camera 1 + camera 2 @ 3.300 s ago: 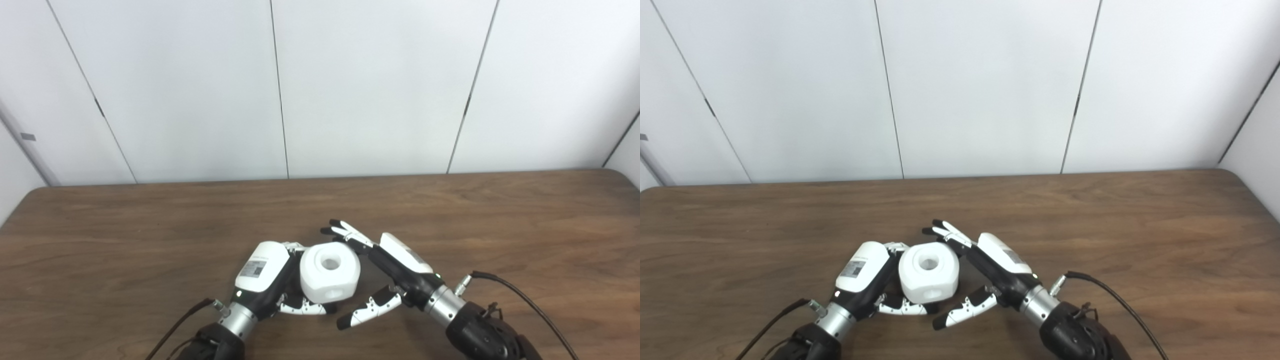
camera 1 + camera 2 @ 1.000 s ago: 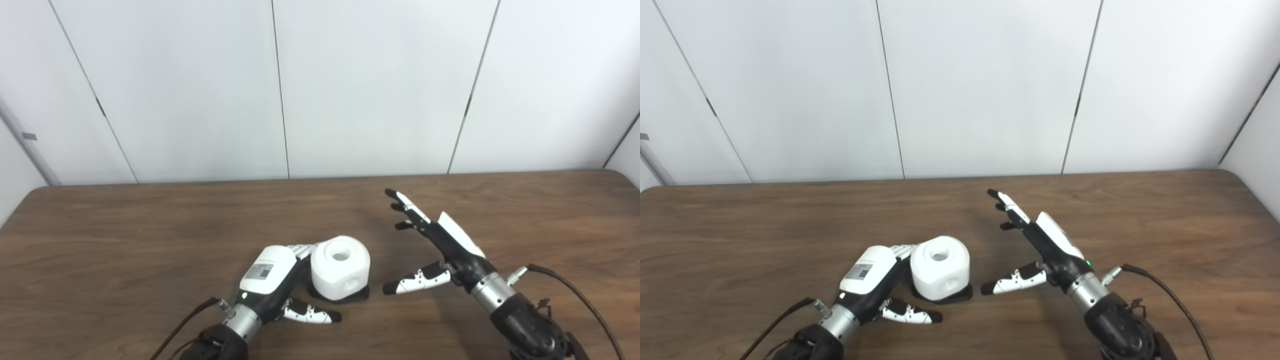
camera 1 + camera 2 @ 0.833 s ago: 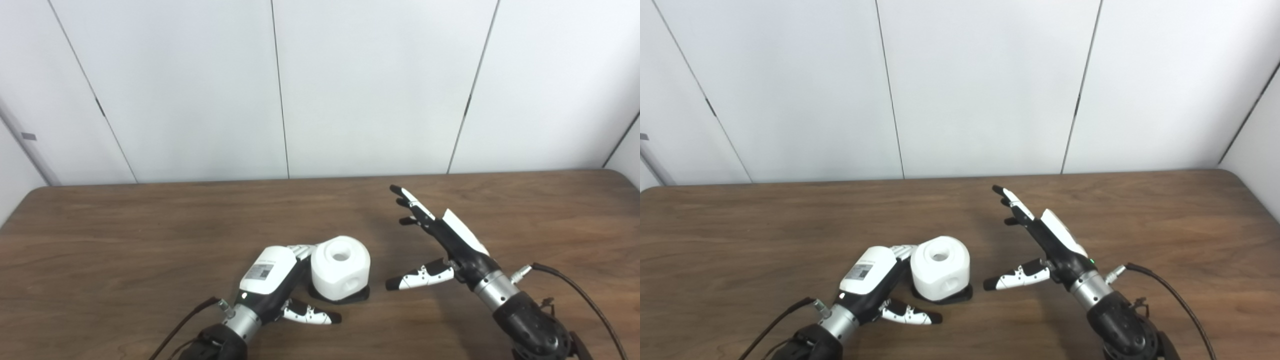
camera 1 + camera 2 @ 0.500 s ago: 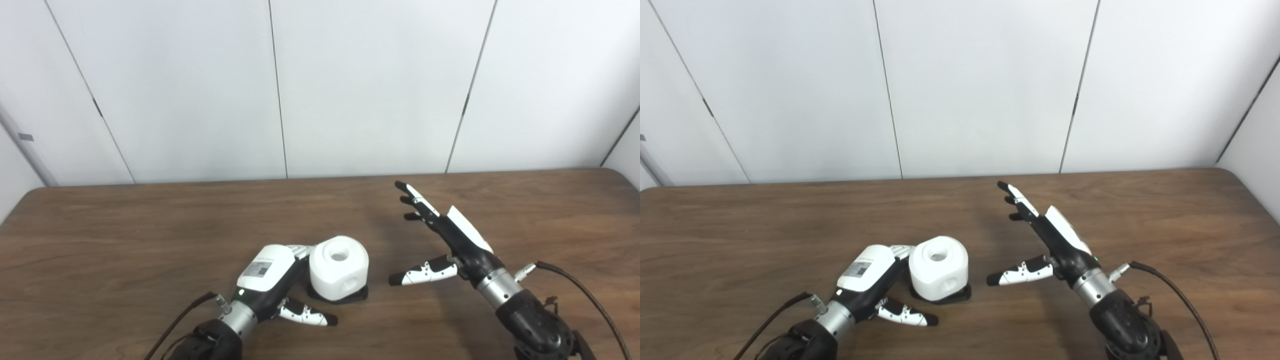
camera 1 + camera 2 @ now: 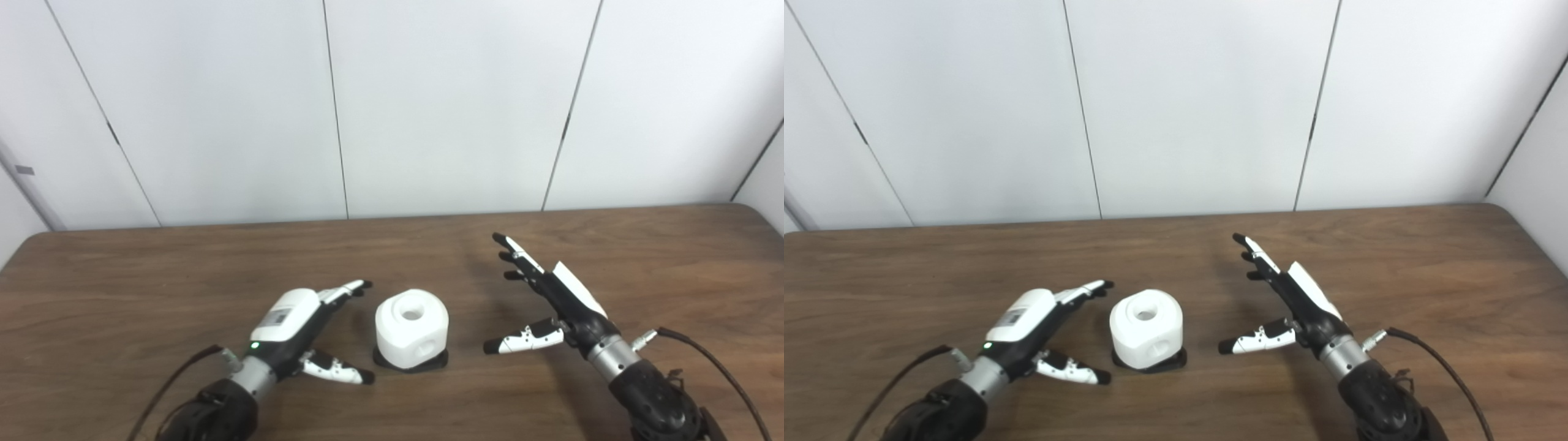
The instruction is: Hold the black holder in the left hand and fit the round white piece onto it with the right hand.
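Standing by the table: I read it from left to right as below.
Left hand: spread wide and holding nothing, fingers pointing past the white piece, thumb low near the tabletop, just beside the assembly but not touching it.
Label on left hand: a small grey sticker on the white back shell; the print is too small to read.
Round white piece: sits upright on the black holder, hole in its top facing up, between the two hands.
Black holder: only a dark rim shows under the white piece, flat on the wooden table.
Right hand: open and empty, fingers stretched up and away, thumb pointing toward the piece, well apart from it.
Risk: the fit looks done, so a stray sweep by either thumb could nudge the stack or tip the piece off.
Other writing: none visible.
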Controlling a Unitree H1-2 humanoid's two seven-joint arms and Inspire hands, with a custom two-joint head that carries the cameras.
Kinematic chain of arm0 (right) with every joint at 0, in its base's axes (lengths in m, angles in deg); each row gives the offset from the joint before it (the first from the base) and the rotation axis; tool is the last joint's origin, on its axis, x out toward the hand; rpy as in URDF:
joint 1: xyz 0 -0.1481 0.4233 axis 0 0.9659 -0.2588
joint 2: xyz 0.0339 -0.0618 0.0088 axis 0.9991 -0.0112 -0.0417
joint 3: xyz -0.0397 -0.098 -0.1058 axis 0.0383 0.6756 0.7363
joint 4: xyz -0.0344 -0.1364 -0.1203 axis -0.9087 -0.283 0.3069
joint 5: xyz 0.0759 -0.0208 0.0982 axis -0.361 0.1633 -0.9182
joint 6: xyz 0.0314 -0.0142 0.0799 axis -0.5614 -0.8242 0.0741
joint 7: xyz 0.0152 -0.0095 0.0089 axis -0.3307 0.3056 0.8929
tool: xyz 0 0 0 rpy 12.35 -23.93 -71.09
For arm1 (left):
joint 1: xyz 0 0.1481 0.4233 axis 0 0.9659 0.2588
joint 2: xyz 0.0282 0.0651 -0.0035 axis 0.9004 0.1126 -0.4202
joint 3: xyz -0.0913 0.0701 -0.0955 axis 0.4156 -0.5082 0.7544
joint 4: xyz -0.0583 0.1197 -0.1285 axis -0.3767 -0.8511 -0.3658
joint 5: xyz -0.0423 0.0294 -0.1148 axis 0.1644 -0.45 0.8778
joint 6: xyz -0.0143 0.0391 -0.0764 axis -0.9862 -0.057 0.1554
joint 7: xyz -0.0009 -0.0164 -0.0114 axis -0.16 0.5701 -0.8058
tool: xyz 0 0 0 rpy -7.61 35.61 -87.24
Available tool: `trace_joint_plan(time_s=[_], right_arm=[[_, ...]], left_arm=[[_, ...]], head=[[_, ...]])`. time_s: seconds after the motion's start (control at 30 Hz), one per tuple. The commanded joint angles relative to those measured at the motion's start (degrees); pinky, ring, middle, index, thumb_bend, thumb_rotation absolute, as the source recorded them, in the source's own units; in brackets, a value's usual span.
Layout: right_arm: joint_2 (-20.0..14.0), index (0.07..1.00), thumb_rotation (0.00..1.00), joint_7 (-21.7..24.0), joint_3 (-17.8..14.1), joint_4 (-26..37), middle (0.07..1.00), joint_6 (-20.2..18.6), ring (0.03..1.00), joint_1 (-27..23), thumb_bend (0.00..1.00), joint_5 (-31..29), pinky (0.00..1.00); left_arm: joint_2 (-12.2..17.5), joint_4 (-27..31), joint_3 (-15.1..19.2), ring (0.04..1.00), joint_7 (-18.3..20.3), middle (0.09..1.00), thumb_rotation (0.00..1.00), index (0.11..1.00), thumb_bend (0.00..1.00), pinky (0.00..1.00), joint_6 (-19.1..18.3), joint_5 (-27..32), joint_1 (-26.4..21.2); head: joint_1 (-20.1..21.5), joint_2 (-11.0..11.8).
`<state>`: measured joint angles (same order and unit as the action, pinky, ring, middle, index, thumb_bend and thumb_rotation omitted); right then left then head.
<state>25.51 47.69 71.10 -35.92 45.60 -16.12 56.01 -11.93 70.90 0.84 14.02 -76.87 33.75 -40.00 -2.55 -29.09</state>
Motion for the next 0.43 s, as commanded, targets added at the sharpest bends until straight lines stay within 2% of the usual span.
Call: trace_joint_plan(time_s=[0.0, 0.2, 0.37, 0.4], right_arm=[[-0.06, 0.993, 0.19, -1.56, -0.73, 1.66, 1.000, 1.80, 0.940, -2.02, 0.86, -0.93, 0.86], [-0.10, 0.985, 0.18, -1.81, -0.92, 1.50, 1.000, 2.16, 0.944, -1.94, 0.86, -1.00, 0.86], [-0.24, 0.979, 0.19, -2.69, -1.05, 0.42, 1.000, 2.44, 0.950, -1.73, 0.82, -0.78, 0.85], [-0.13, 0.978, 0.19, -3.04, -1.21, -0.31, 1.000, 2.69, 0.947, -1.72, 0.80, -1.10, 0.85]], left_arm=[[2.05, -0.44, 0.69, 0.879, 2.53, 0.898, 0.26, 0.948, 1.00, 0.82, -3.32, 0.47, 1.22], [2.93, 0.70, 2.42, 0.923, 4.65, 0.939, 0.25, 0.982, 1.00, 0.87, -4.43, 3.70, 1.68], [2.89, 0.68, 6.13, 0.925, 4.43, 0.958, 0.27, 0.988, 1.00, 0.86, -4.45, 9.68, 2.51], [2.77, 0.52, 7.22, 0.939, 4.44, 0.969, 0.30, 0.995, 1.00, 0.86, -4.56, 11.50, 2.73]], head=[[-0.04, -0.23], [-0.25, -0.17], [-0.52, 0.30], [-0.52, 0.30]])
